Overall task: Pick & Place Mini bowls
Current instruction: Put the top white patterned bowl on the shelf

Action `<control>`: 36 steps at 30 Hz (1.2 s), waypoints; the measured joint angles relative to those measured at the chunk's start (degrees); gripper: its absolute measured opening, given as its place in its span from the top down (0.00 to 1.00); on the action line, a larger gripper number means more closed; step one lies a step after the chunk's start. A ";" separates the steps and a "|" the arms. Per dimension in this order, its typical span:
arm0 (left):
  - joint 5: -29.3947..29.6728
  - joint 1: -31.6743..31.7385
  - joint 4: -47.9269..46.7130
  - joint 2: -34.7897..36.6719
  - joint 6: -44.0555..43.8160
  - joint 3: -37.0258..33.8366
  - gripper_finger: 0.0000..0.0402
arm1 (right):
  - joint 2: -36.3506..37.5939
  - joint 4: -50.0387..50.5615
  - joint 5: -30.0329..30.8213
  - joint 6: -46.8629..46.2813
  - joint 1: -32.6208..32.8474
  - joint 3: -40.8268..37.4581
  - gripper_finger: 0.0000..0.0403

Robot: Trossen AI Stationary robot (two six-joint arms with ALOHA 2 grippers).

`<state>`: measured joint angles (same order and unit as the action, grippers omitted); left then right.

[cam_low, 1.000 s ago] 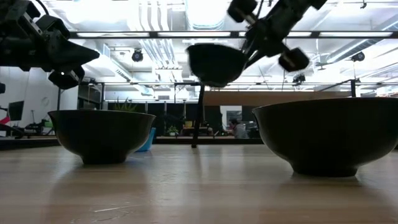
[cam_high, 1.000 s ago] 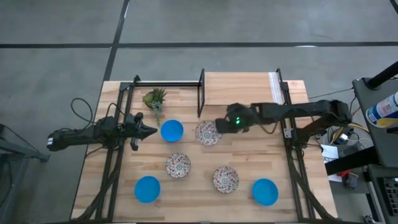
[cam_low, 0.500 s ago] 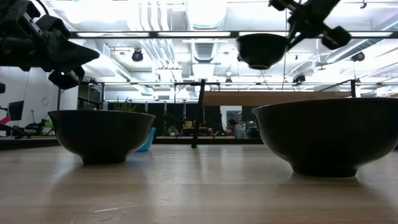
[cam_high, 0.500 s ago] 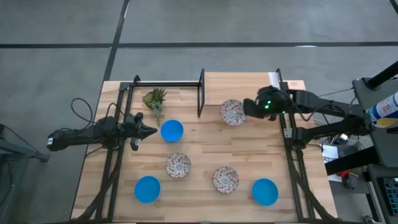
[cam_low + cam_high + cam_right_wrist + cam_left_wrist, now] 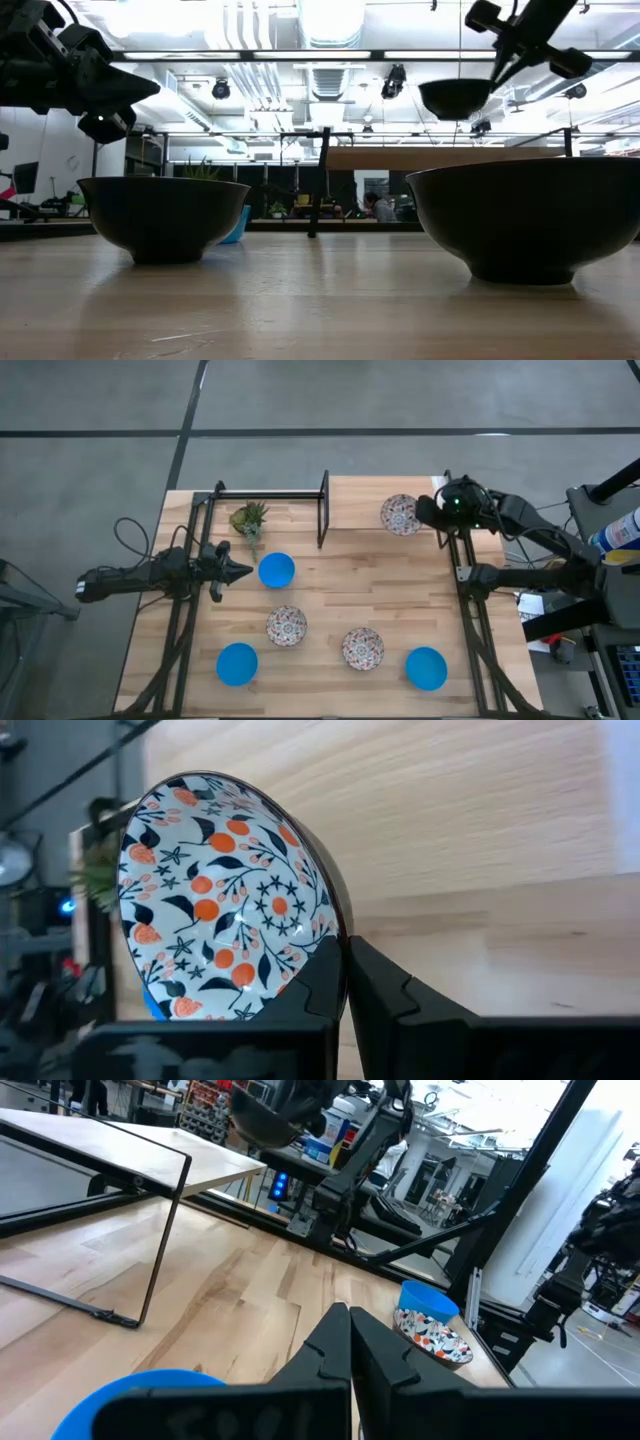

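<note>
no legible txt, labels, nos. — none

- I see a light wooden plank tabletop [image 5: 330, 610] on grey concrete floor [image 5: 300, 400].
- Behind it, I see bright ceiling strip lights [image 5: 330, 20] and a dim workshop room.

Right gripper [image 5: 428, 515] raised, pinching something by its rim — left gripper [image 5: 243, 571] closed, also raised

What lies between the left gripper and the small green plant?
Nothing: in the high view, only bare wood separates the left gripper from the plant.
</note>
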<state>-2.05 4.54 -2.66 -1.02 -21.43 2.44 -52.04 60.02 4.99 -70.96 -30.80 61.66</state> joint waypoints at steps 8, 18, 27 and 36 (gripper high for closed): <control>-0.02 0.00 0.00 0.00 0.00 0.02 1.00 | -0.58 4.09 -1.72 4.01 -10.93 -0.01 0.98; -0.02 0.00 0.00 0.00 0.00 0.01 1.00 | -1.96 3.95 -8.06 7.40 -25.92 -0.01 0.98; 0.00 0.00 0.00 0.02 -0.02 0.00 1.00 | -4.08 3.50 -11.10 8.18 -33.31 -0.01 0.98; -0.02 0.00 0.00 0.01 0.00 0.02 1.00 | -7.40 2.31 -11.75 8.09 -35.06 -0.01 0.98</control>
<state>-2.07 4.54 -2.66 -1.01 -21.43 2.46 -59.44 62.33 -6.76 -62.87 -65.87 61.65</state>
